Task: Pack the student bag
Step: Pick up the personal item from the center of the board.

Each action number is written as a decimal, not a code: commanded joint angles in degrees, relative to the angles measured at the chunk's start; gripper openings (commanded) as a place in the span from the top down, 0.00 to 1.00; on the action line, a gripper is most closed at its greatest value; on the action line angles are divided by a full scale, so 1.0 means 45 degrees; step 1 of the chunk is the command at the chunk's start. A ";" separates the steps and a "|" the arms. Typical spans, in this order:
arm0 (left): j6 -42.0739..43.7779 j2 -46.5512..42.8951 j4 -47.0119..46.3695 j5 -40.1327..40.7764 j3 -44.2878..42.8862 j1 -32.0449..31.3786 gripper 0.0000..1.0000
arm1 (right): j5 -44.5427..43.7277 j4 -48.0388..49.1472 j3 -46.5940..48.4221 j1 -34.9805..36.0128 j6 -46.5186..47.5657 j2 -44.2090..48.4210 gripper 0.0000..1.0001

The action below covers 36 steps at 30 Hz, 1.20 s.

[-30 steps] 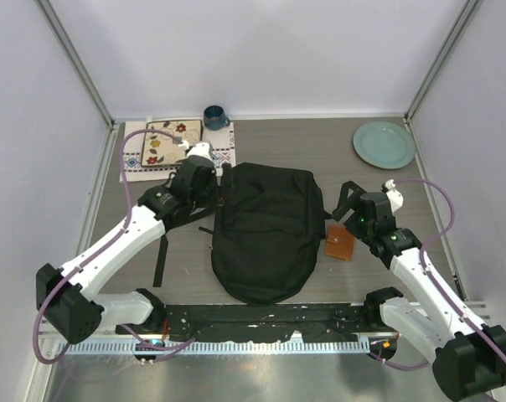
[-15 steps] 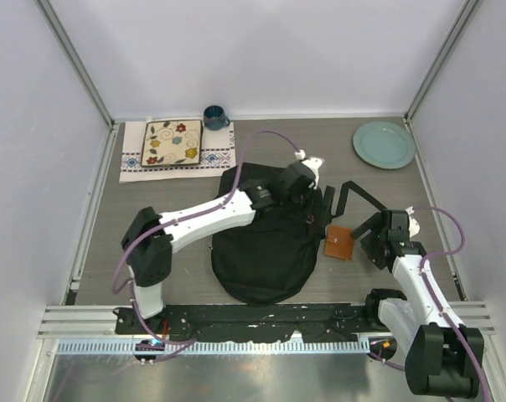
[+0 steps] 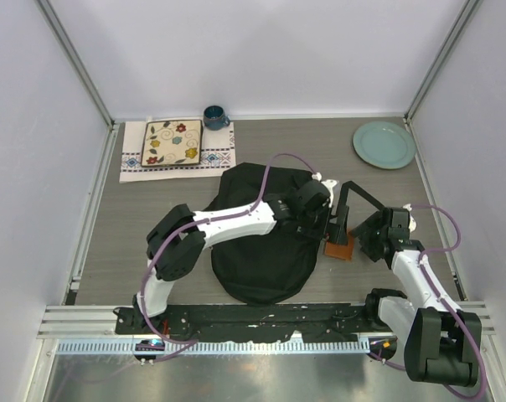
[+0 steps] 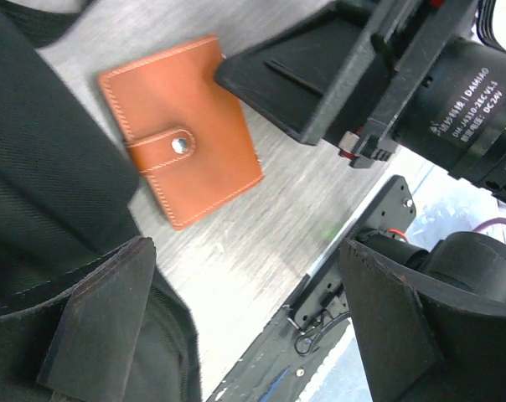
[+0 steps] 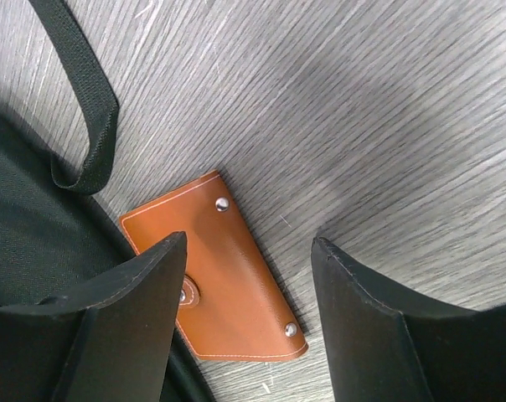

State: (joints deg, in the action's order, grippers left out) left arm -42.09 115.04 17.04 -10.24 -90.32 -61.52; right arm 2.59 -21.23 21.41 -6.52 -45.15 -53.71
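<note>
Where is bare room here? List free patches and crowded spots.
Free: tabletop left of the student bag, below the patterned cloth; back strip between blue mug and green plate. Crowded: right of the bag, left hand and right hand around the brown wallet.

A large, soft black fabric student bag [image 3: 257, 268] lies flat in the middle of the grey tabletop [image 3: 136, 209], its rounded end toward the near edge. The fabric is slack and rumpled. A black webbing strap [image 3: 359, 195] loops out from its upper right side.
</note>
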 commanded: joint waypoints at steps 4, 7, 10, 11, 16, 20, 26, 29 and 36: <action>-0.0978 0.1113 -0.1888 -0.1161 -0.0261 -0.0431 0.11 | 0.0967 0.0870 -0.0324 -0.0113 0.0208 -0.0309 0.37; -0.1486 0.1407 -0.2593 -0.1221 0.0071 -0.0431 0.12 | 0.1279 0.1047 -0.0421 -0.0112 0.0305 -0.0465 0.38; -0.1741 0.1758 -0.2830 -0.1046 0.0228 -0.0412 0.12 | 0.1592 0.1183 -0.0480 -0.0093 0.0325 -0.0641 0.39; -0.1780 0.1856 -0.2810 -0.0967 0.0325 -0.0412 0.12 | 0.1612 0.1222 -0.0500 -0.0112 0.0345 -0.0700 0.40; -0.1800 0.2052 -0.2771 -0.0228 0.0657 -0.0392 0.12 | 0.2157 0.1398 -0.0578 -0.0093 0.0384 -0.0720 0.44; -0.1353 0.1701 -0.1952 0.1277 0.0989 -0.0392 0.09 | 0.2178 0.1418 -0.0597 -0.0113 0.0384 -0.0700 0.44; -0.0824 0.1212 -0.1345 0.2526 0.0971 -0.0392 0.06 | 0.2450 0.1593 -0.0714 -0.0113 0.0365 -0.0681 0.44; -0.0804 0.1697 -0.1052 0.2316 0.0524 -0.0314 0.05 | 0.2957 0.1983 -0.0773 -0.0113 0.0384 -0.0681 0.50; -0.0863 0.2246 -0.1384 0.1203 0.0326 -0.0314 0.07 | 0.4149 0.2550 -0.0871 -0.0113 0.0286 -0.0583 0.62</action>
State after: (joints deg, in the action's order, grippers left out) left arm -47.59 122.87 8.80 -4.45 -87.55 -63.64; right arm 15.92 -12.78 17.72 -7.01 -43.88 -56.29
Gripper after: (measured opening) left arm 0.938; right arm 0.407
